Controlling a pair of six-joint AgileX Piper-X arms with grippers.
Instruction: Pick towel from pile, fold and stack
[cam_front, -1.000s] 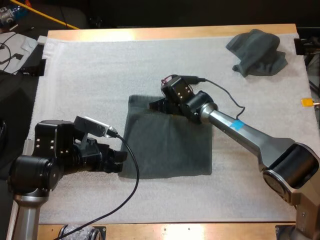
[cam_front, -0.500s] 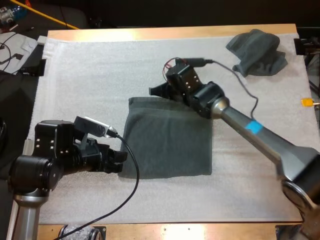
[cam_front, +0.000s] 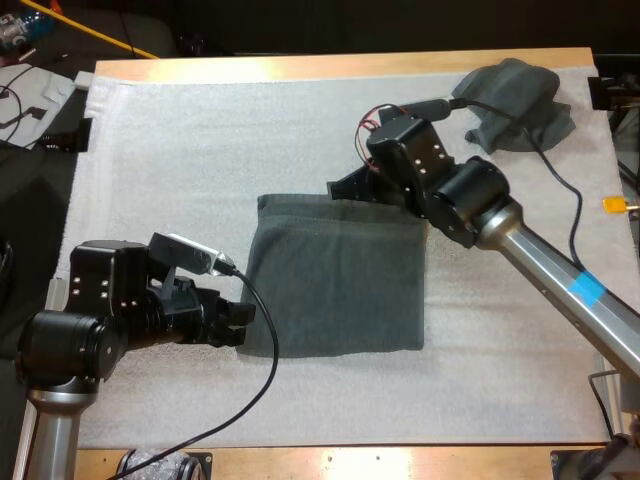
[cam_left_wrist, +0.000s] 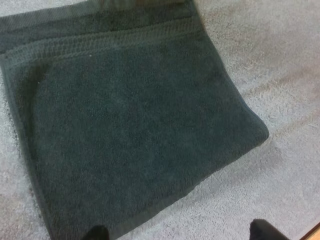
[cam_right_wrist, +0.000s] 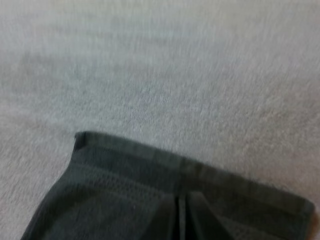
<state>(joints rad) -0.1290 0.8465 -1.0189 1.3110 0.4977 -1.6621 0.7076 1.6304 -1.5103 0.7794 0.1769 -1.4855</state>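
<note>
Wooden table (cam_front: 330, 67), white mat (cam_front: 200, 150) over most of it. Folded towel (cam_front: 335, 280), dark grey-green, lies flat at the mat's middle, edges squared. Crumpled towel (cam_front: 515, 100) sits heaped at the far right corner, well apart from the folded one. Right gripper (cam_front: 345, 187) hovers at the folded towel's far edge; its fingers look pressed together on nothing, though the wrist view is soft. Left gripper (cam_front: 238, 322) sits low just beside the towel's left edge, fingertips (cam_left_wrist: 265, 232) spread and holding nothing.
</note>
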